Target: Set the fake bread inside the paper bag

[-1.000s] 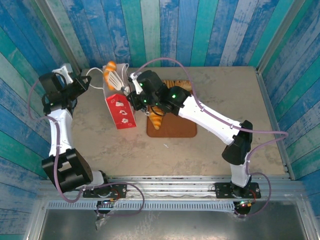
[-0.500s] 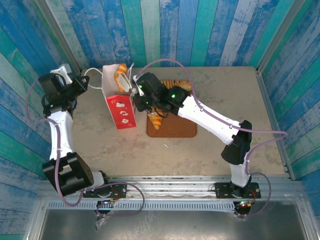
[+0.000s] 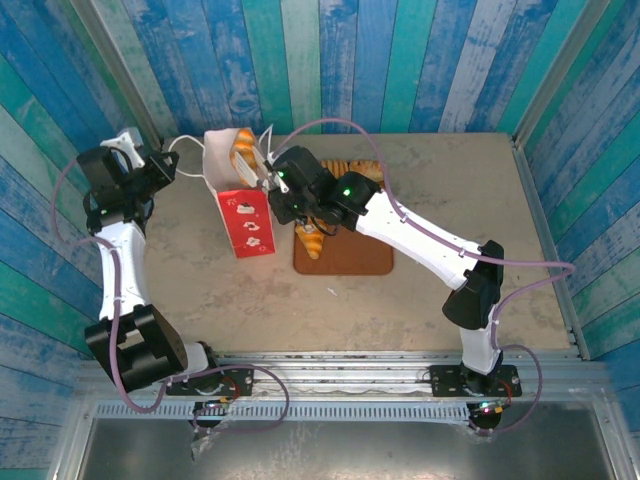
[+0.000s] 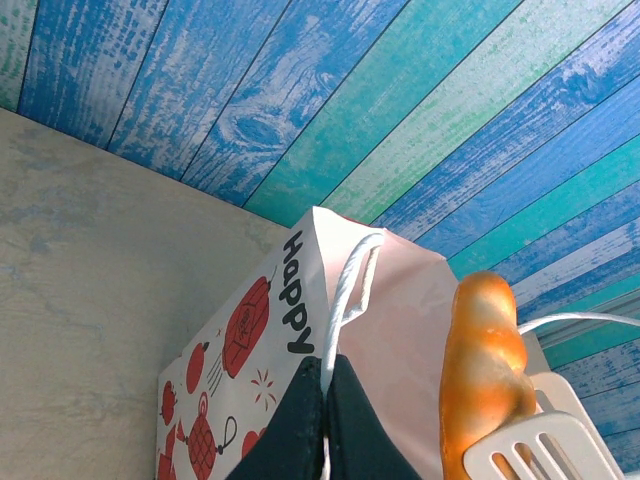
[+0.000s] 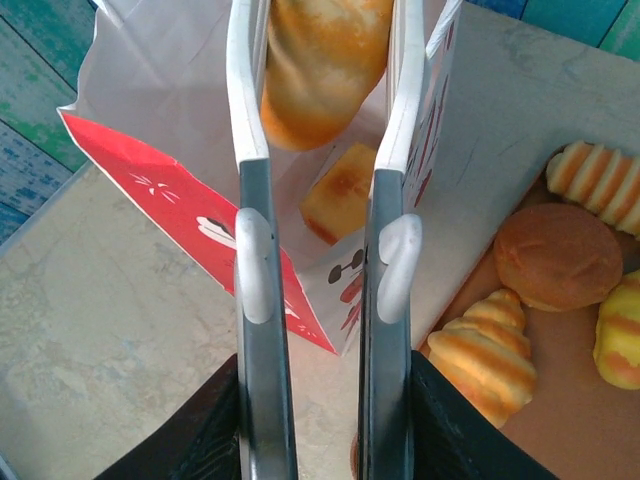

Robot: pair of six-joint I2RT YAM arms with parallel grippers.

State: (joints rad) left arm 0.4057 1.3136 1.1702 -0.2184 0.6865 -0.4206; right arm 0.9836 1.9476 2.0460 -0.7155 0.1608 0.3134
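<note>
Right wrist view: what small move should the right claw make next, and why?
Probably open the right claw and let go. The long loaf hangs between its fingers directly over the paper bag's open mouth, another piece already lies inside, and the left claw is shut on the handle, steadying the bag.

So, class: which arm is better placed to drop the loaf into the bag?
Right. The right gripper has the loaf between its fingers, directly over the open bag. The left gripper is shut on the bag's handle, so it is busy.
</note>
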